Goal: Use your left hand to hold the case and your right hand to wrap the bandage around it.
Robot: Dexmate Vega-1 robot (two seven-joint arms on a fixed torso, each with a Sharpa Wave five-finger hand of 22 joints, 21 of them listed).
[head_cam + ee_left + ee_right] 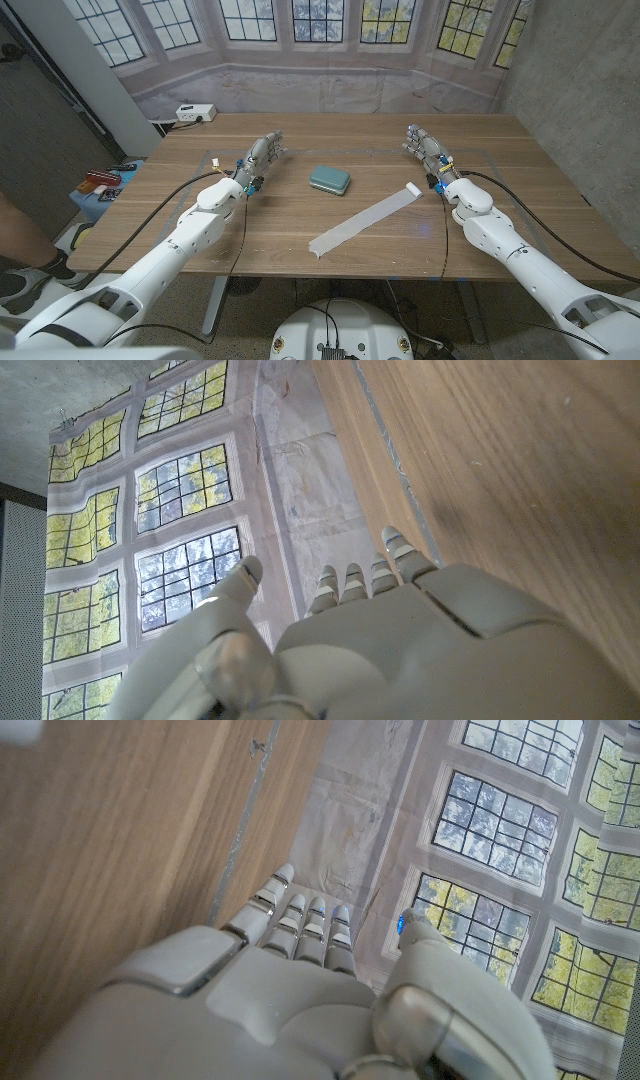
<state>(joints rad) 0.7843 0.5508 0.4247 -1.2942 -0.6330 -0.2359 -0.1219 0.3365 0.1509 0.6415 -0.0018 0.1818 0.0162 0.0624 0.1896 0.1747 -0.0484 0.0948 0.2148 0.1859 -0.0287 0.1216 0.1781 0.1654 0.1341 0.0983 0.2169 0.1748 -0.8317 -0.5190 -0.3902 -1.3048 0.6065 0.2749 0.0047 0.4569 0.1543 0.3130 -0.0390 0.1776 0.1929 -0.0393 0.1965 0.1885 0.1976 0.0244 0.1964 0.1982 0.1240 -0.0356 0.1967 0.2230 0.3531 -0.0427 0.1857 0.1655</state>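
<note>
- The case [329,179] was teal.
- The bandage [365,220] was white.
- The table [500,140] was brown, wood-grained.
- The left hand [258,160] and right hand [428,148] were pale grey.
- The backdrop [330,85] bore printed gridded windows.

A wooden worktop [330,235] with a warm brown grain stands before a printed backdrop [300,75] showing a stone bay of leaded windows [318,18] with green and yellow foliage behind the panes. A plain grey concrete wall [575,80] rises on the right. At the worktop's far left corner sits a white power strip [195,113]. Left of the worktop, a low blue surface [100,190] holds small items too small to identify. The light is even and soft.
</note>
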